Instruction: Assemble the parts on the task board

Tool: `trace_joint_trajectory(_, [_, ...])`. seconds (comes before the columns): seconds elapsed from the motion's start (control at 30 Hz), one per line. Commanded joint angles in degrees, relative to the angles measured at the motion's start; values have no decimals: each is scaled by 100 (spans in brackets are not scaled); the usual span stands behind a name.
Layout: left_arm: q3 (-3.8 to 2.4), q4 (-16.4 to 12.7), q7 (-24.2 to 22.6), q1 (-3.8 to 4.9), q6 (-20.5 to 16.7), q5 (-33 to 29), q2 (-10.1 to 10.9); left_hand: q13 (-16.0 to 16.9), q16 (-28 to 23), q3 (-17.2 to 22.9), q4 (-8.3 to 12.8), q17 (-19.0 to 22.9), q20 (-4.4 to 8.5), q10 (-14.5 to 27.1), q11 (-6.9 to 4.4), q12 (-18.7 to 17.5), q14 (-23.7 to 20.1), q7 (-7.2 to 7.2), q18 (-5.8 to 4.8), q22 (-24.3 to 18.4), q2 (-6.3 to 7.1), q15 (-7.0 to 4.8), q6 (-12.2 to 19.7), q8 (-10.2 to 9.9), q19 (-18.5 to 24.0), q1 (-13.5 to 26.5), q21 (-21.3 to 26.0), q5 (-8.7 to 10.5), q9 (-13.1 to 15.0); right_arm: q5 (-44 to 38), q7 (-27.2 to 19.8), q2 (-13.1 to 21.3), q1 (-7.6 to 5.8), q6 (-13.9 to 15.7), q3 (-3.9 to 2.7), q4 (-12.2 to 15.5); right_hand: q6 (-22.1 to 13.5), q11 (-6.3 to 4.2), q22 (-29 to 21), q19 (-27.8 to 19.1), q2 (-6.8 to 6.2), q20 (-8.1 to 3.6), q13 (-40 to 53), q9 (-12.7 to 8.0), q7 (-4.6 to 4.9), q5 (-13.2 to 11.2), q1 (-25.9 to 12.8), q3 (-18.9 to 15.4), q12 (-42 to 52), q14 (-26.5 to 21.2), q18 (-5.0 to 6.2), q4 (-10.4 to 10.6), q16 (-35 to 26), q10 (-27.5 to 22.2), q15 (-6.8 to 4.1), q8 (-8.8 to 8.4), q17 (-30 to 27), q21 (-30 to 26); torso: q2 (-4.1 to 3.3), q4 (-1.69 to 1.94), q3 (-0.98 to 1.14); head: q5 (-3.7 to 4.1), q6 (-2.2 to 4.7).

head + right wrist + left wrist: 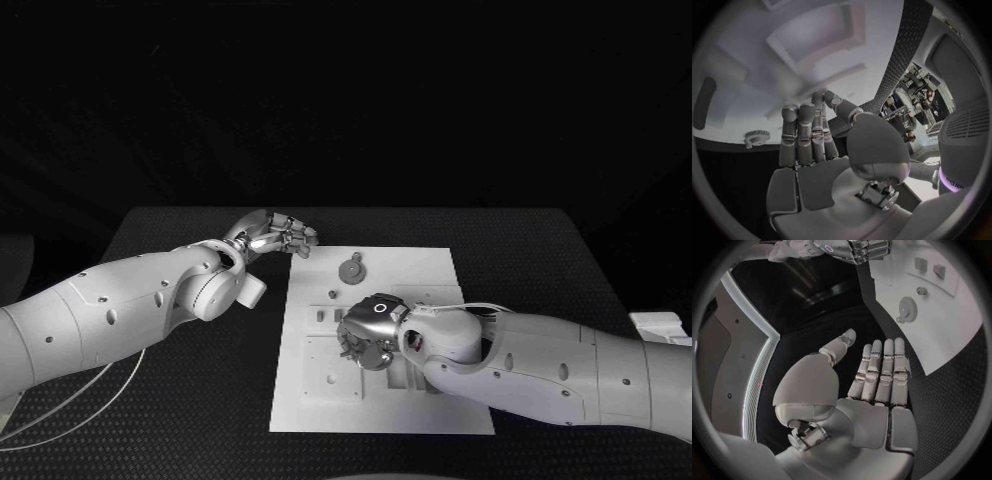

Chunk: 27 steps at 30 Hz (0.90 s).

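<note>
**Two hands by the white board, nothing held**

Head view: a black desk (188,400) is seen from above, and a white task board (433,265) is laid in the middle of it. A small grey round part (353,268) is seen lying on the board, near its far edge. The same toothed round part (906,308) is picked out in the left wrist view, and two small blocks (931,267) are seen further along the board. Slots and holes are cut into the board nearer the robot.

The left hand (271,235) is held just past the board's far left corner, above the desk. Its fingers (879,371) are kept straight and close side by side, with the thumb set apart, and nothing is held in it.

The right hand (369,330) is held over the middle of the board, above the slots. In the right wrist view its fingers (807,137) are stretched out side by side, and nothing is seen in its palm. It cannot be told if the board is touched by it.
</note>
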<state>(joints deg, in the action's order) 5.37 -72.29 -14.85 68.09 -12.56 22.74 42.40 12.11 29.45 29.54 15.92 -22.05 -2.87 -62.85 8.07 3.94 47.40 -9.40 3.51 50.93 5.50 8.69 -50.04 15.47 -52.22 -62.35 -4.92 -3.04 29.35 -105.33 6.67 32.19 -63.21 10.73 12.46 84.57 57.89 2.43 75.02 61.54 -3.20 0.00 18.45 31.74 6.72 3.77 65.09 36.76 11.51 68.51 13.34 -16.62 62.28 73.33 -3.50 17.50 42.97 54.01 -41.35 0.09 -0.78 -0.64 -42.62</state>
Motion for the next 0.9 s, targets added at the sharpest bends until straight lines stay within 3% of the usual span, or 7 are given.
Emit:
trace_joint_trajectory(0.03, [-3,-30,-12,8,106,20,6,-8,-23,-8,-2,-10,3,-37,2,11,45,-30,79,-8,-4,-15,16,21,-27,-48,22,0,-8,-173,307,73,75,-388,79,-133,57,-1,88,26,74,-27,30,8,3,13,15,-26,25,19,166,-10,26,50,-34,45,11,24,1,1,-2,10,4])
trace_joint_trajectory(0.63, [-1,-138,111,6,230,194,113,-56,1,-9,-70,-133,62,-200,-4,68,275,-47,103,7,-51,-84,-72,76,-211,-11,-43,0,-23,-120,262,262,72,82,67,117,137,-57,90,115,81,-89,109,72,-35,13,42,-53,65,124,166,-15,47,151,-91,105,21,68,2,1,-4,40,46])
trace_joint_trajectory(0.9, [1,-204,264,5,376,281,212,-69,-12,-28,-134,-173,81,-265,-31,83,338,-56,102,-7,-56,-107,-49,65,-250,74,-42,-1,-42,15,260,380,48,212,-19,281,147,-64,89,128,75,-98,121,82,-39,13,43,-55,69,137,166,-14,46,166,-98,113,22,72,-1,-1,-2,48,50])
